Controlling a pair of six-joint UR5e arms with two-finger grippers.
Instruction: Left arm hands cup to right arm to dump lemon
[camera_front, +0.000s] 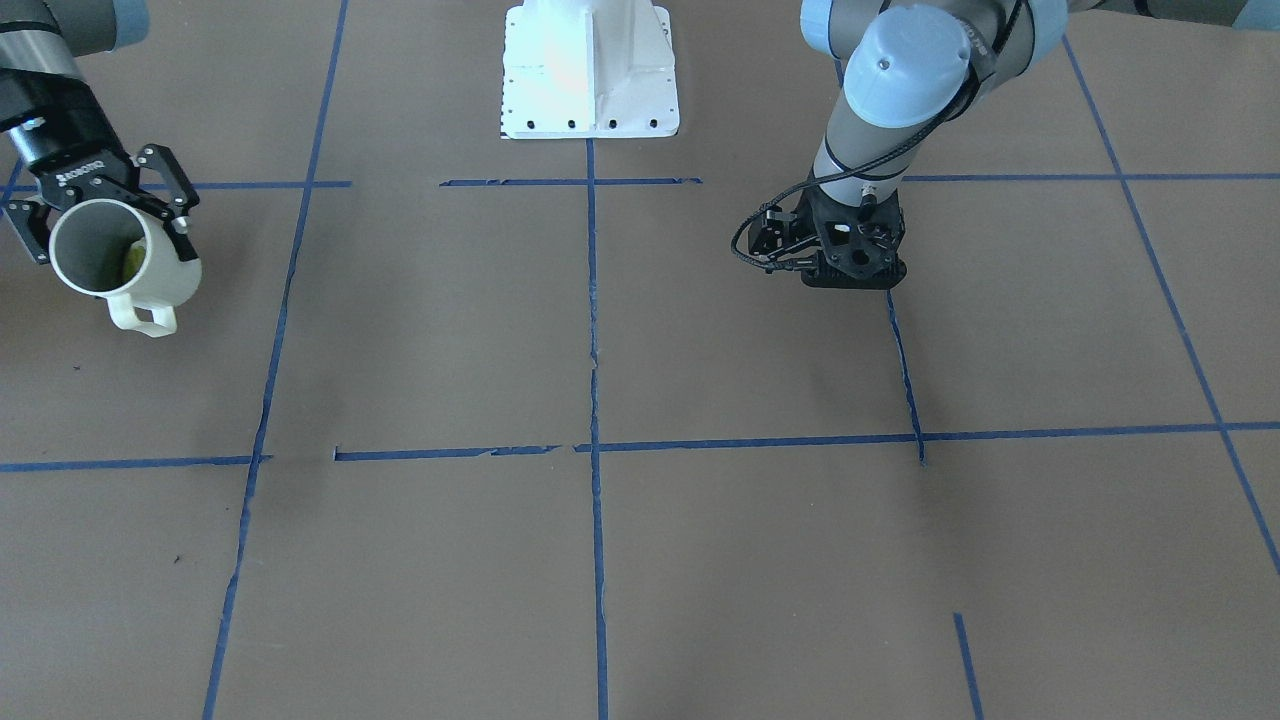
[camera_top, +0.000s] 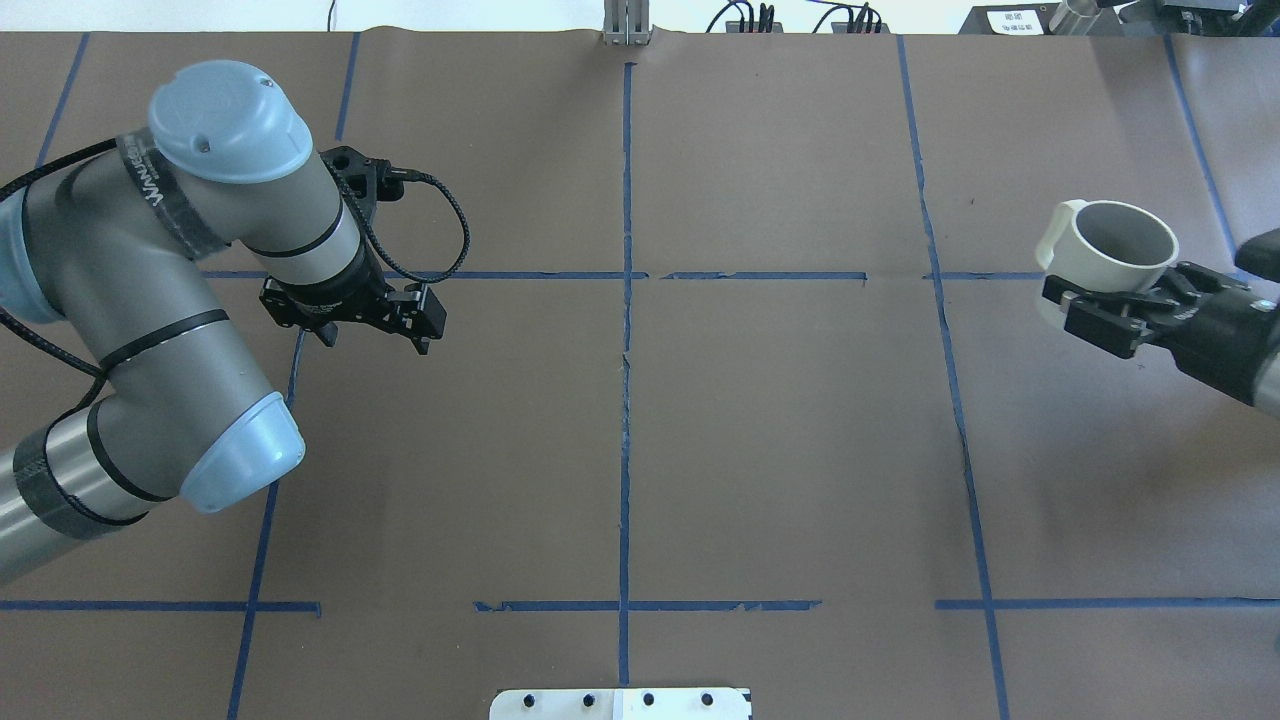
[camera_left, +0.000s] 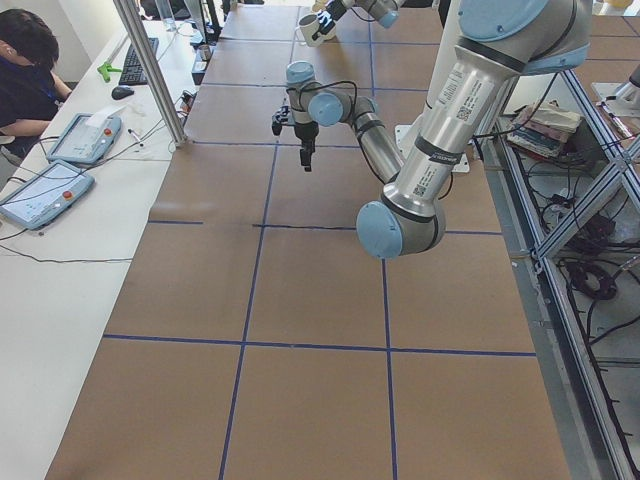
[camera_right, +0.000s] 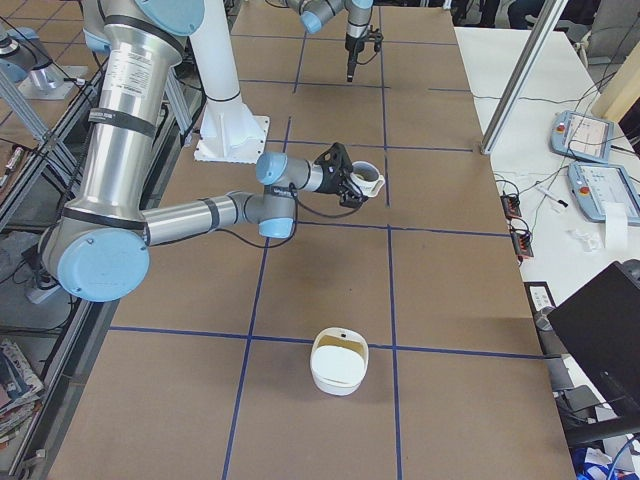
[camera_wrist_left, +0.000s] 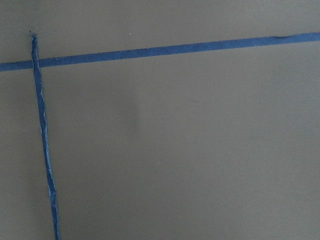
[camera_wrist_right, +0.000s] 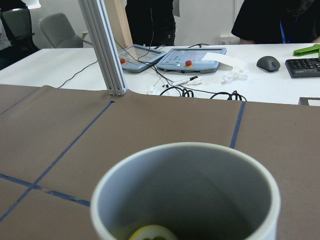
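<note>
**A:** Cup (camera_front: 95, 245) position is requested.

**B:** It is clasped around its body by the jaws of the right gripper (camera_front: 110, 228). It is held tilted above the counter (camera_front: 700, 560) on the robot's right side, and the lemon (camera_front: 133, 262) is seen inside it.

**A:** What is done, and what is left?

**B:** The hand-over is judged complete, but the dump is not yet made. A white bowl (camera_right: 340, 365) is set well apart. The left gripper (camera_front: 850, 260) is pointed down far off, and its jaws are parted wide.
</note>
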